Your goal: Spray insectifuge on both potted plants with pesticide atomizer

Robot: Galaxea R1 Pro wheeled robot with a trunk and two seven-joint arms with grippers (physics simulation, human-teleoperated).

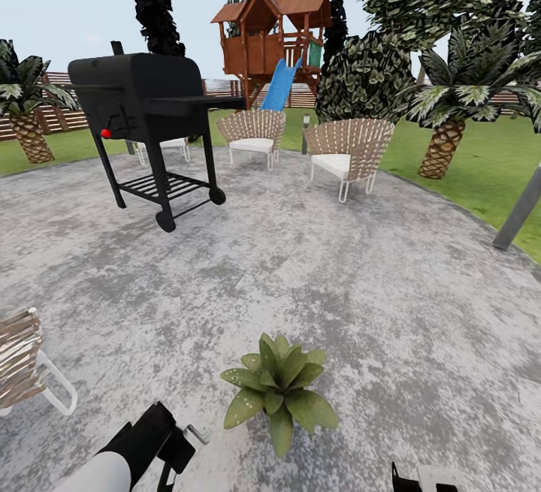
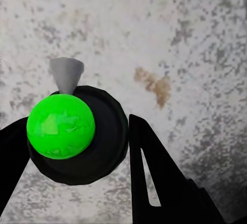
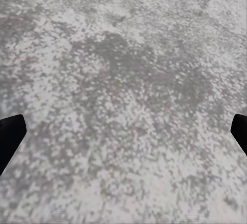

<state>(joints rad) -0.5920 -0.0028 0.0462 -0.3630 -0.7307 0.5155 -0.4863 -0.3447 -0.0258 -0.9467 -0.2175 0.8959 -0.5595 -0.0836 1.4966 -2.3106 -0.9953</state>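
Note:
The pesticide atomizer [image 2: 105, 149] sits between my left gripper's [image 2: 77, 136] fingers, seen end-on as a dark round body with a bright green spot and a pale grey nozzle [image 2: 67, 74] above the stone. In the head view my left gripper [image 1: 171, 448] is low at the left, with a bit of grey spray head [image 1: 197, 433] poking toward a potted plant [image 1: 278, 390]. That plant stands on the patio just to the gripper's right. The second potted plant is out of view. My right gripper [image 3: 123, 131] is open over bare stone, its tips at the frame's sides.
A black grill [image 1: 146, 113] stands on the round grey patio [image 1: 338, 289] at the far left. Two wicker chairs [image 1: 255, 131] [image 1: 349, 150] sit at the back, another chair [image 1: 22, 368] near left. A slanted grey pole [image 1: 518, 210] rises at right. Palms, lawn and fence surround it.

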